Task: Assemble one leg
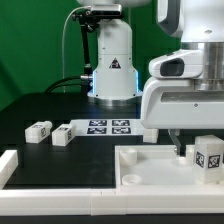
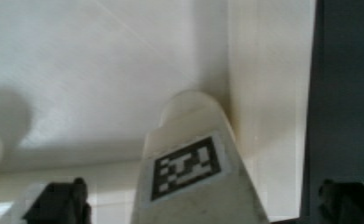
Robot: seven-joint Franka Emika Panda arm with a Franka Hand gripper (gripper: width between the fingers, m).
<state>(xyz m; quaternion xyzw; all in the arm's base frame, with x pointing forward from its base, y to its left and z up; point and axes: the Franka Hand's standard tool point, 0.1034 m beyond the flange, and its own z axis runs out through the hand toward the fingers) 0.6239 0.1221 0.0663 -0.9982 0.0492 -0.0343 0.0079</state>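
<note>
A leg (image 1: 210, 153), a stubby white block with a black-and-white tag, stands on the big white square panel (image 1: 150, 168) near the exterior view's right edge. My gripper (image 1: 197, 150) hangs low over it. One dark finger (image 1: 181, 152) shows just left of the leg; the other is out of view. In the wrist view the same leg (image 2: 188, 165) lies between my gripper's (image 2: 202, 205) two dark fingertips (image 2: 58, 202), with a gap on each side. The jaws are open and do not touch the leg. The panel (image 2: 90, 70) fills the background there.
Two more legs (image 1: 40, 128) (image 1: 63, 134) lie on the black table at the exterior view's left. The marker board (image 1: 108, 126) lies behind the panel. A round corner socket (image 1: 130, 179) shows on the panel. A white rail (image 1: 8, 163) stands at the far left. The arm's base (image 1: 112, 65) is at the back.
</note>
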